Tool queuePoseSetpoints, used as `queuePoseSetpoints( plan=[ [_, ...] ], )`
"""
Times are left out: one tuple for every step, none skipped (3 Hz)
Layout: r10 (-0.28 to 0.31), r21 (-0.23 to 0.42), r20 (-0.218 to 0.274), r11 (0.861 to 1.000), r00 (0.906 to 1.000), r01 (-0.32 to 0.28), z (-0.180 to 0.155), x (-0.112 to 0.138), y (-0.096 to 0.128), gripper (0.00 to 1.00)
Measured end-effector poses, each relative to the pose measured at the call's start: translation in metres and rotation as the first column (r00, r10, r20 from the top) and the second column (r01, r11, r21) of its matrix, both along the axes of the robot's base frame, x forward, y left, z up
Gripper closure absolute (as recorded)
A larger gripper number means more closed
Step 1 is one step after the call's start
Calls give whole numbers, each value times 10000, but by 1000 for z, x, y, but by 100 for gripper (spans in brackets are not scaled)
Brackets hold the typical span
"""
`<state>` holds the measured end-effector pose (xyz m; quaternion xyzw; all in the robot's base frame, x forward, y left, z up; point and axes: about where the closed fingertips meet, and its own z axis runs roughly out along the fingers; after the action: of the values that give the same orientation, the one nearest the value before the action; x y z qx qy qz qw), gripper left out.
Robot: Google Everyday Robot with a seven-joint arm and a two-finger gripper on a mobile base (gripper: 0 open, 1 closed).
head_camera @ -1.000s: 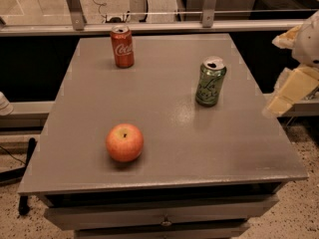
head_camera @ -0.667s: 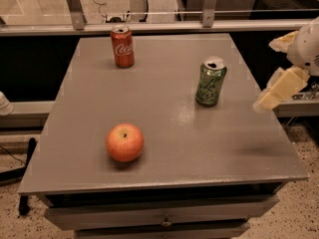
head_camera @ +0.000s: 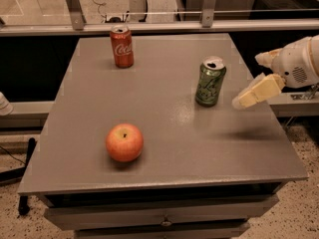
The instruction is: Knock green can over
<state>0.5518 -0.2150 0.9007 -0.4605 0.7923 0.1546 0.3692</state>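
Observation:
The green can [head_camera: 210, 81] stands upright on the grey table [head_camera: 164, 158], right of centre, with its silver top showing. My gripper [head_camera: 249, 81] reaches in from the right edge of the camera view, just right of the can and at about its height, with a small gap between them. Its two pale fingers are spread apart and hold nothing. The lower finger [head_camera: 256, 92] points at the can's lower half.
A red Coca-Cola can [head_camera: 122, 46] stands upright at the back left of the table. A red apple [head_camera: 124, 142] sits at the front left. A metal rail [head_camera: 159, 26] runs behind the table. The table's right edge lies below my gripper.
My gripper has moved left over the table's right edge, closer to the green can. The can, the apple and the red can have not moved.

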Motion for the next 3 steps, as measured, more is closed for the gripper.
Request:
queuePoseSetpoints(
  plan=[
    [-113,1254,-156,9920,9998,132,-13,8,17,0],
    [-26,2341,-276,9722,9996,90,-22,14,40,0],
    [406,3078,-116,9508,9991,-351,-20,17,70,0]
  ],
)
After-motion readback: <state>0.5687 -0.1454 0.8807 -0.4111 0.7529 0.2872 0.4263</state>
